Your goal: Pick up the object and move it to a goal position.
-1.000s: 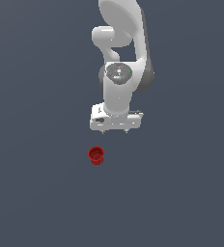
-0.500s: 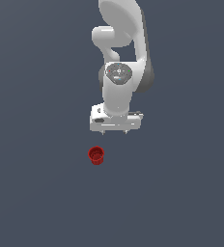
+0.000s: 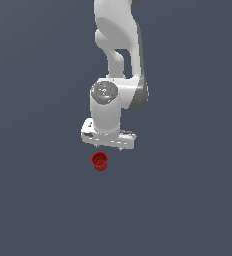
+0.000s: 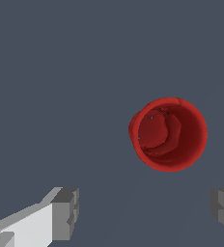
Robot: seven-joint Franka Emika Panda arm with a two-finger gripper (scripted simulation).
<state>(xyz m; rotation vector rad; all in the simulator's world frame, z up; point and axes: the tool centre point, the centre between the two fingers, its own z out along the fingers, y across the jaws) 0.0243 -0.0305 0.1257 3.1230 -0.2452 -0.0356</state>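
Wrist view shows the gripper (image 4: 145,212) with its fingers (image 4: 65,212) spread wide and holding nothing, while the red cup (image 4: 168,134) stands upright on the grey floor (image 4: 61,72), ahead of the gap and nearer one finger.

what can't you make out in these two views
- Outer part of the right gripper fingertip: cut off by the wrist view's edge; in the exterior view, too small.
- Red cup underside: hidden by its own walls in both views.
- Goal position: no marker visible in either view.
- Arm base: cut off by the exterior view's top edge.
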